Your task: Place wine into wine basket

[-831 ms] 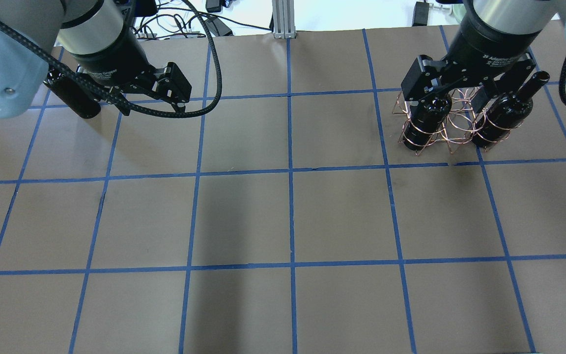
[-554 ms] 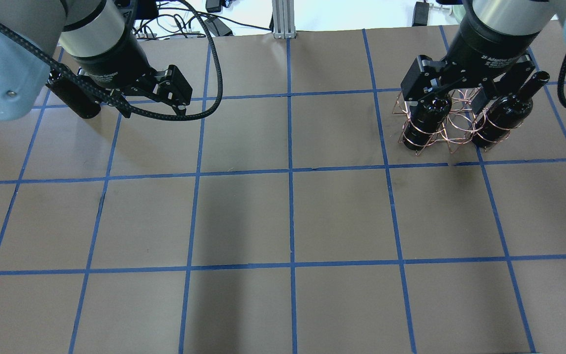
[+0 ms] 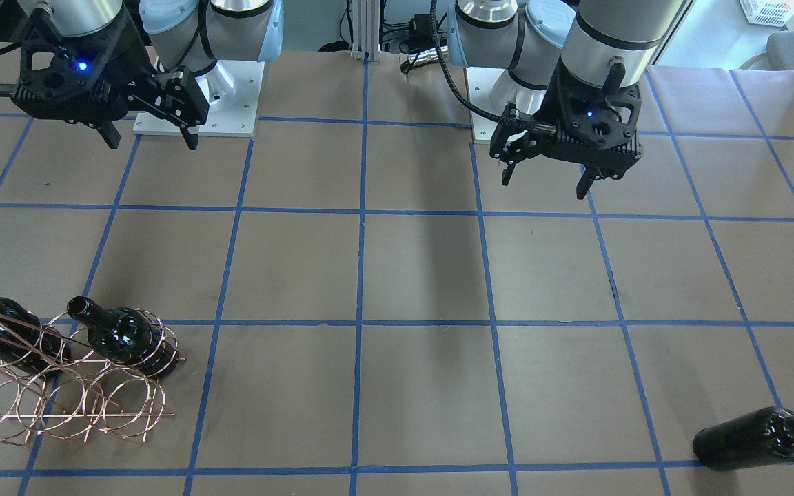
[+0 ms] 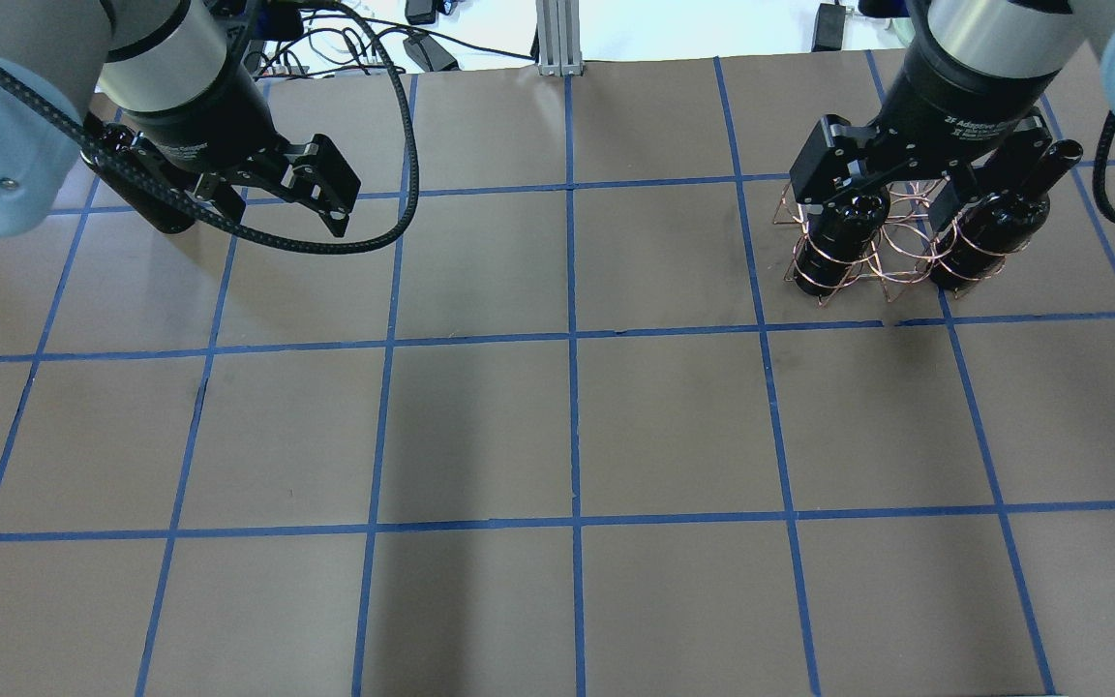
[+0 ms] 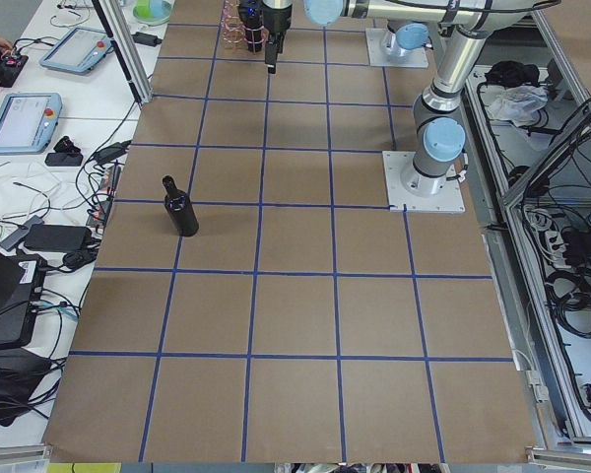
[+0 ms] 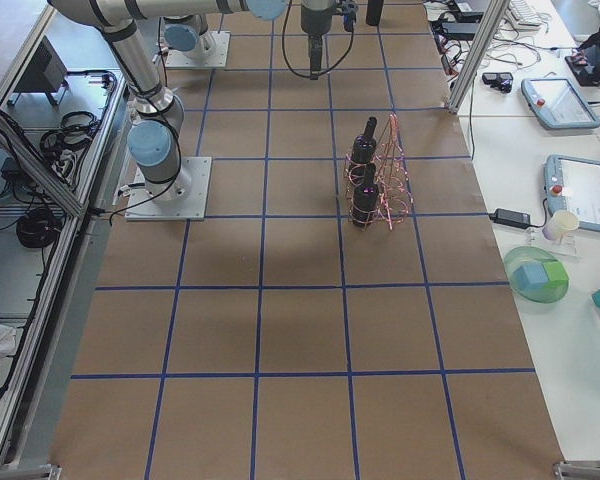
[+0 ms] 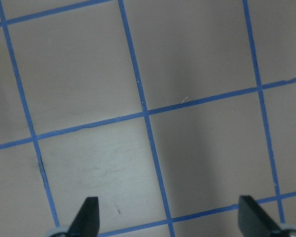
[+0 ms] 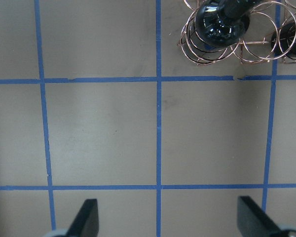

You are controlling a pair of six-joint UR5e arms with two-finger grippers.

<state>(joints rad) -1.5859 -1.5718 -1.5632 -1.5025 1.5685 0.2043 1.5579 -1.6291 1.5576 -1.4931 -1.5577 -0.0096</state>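
The copper wire wine basket point(image 3: 59, 406) point(image 4: 896, 247) stands at the table's far right. Two black wine bottles point(image 3: 125, 337) point(image 3: 4, 334) rest in its rings. They also show in the overhead view point(image 4: 833, 242) point(image 4: 988, 232). A third bottle point(image 3: 755, 439) point(image 4: 146, 198) lies on the table at the far left, partly hidden behind my left arm in the overhead view. My left gripper point(image 3: 543, 187) point(image 7: 170, 219) is open and empty, in the air short of that bottle. My right gripper point(image 3: 154, 144) point(image 8: 170, 219) is open and empty, raised on the robot's side of the basket point(image 8: 256, 49).
The table is brown paper with a blue tape grid. A metal post point(image 4: 557, 39) and cables stand at its far edge. A black cable point(image 4: 403, 145) loops from my left wrist. Tablets and a green bowl point(image 6: 535, 275) lie on side benches beyond the far edge.
My left gripper has shifted a little to the left, toward the lone bottle, and turned slightly. My right gripper has barely moved. Both stay open.
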